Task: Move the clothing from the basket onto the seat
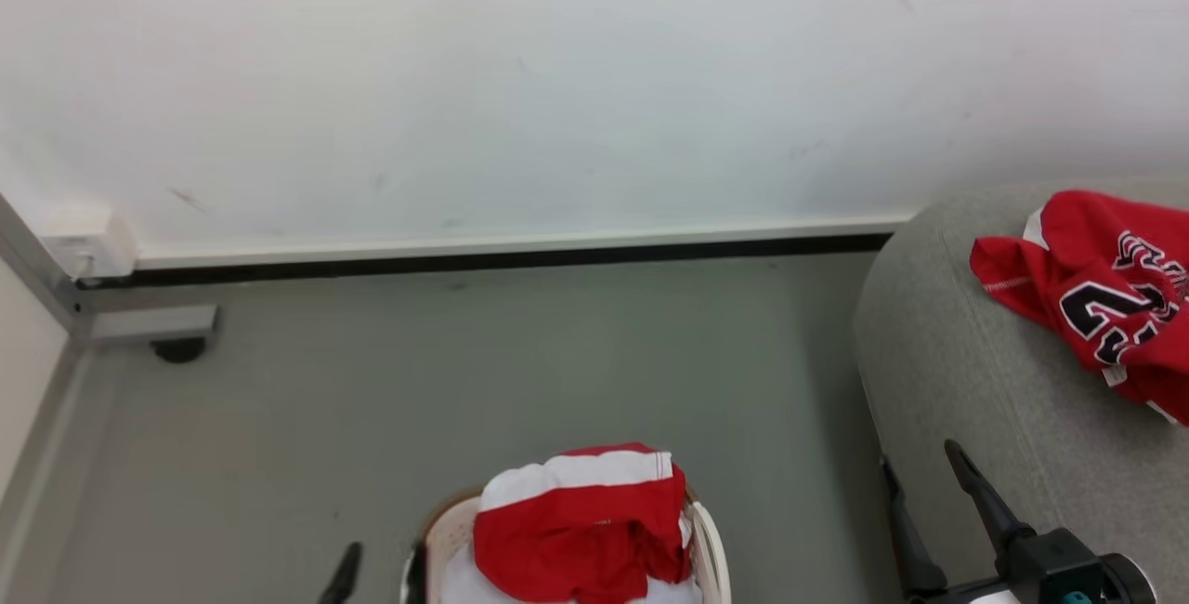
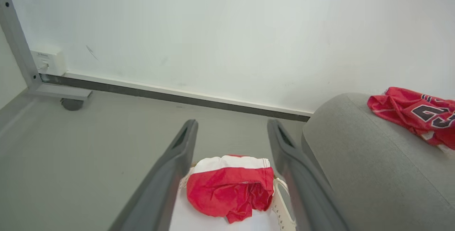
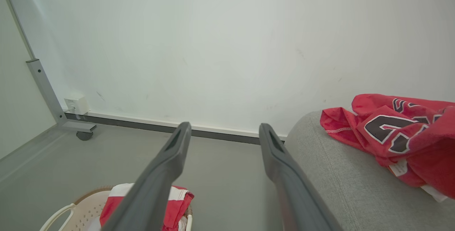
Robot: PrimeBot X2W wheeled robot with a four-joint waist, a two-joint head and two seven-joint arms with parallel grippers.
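Red garment (image 2: 231,192) in basket (image 2: 283,202) lies beneath open left hand (image 2: 233,123); right hand (image 3: 224,127) open.

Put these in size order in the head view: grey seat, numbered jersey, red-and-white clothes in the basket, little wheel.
1. seat
2. jersey and red-and-white clothes: about alike, and the picture's edge cuts the jersey off
3. wheel

The head view looks forward and down past the basket (image 1: 713,544) to the wall (image 1: 557,74). Both wrist views face that wall more levelly, the left nearest the basket; all three share basket, seat (image 1: 957,362) and jersey (image 1: 1101,297).
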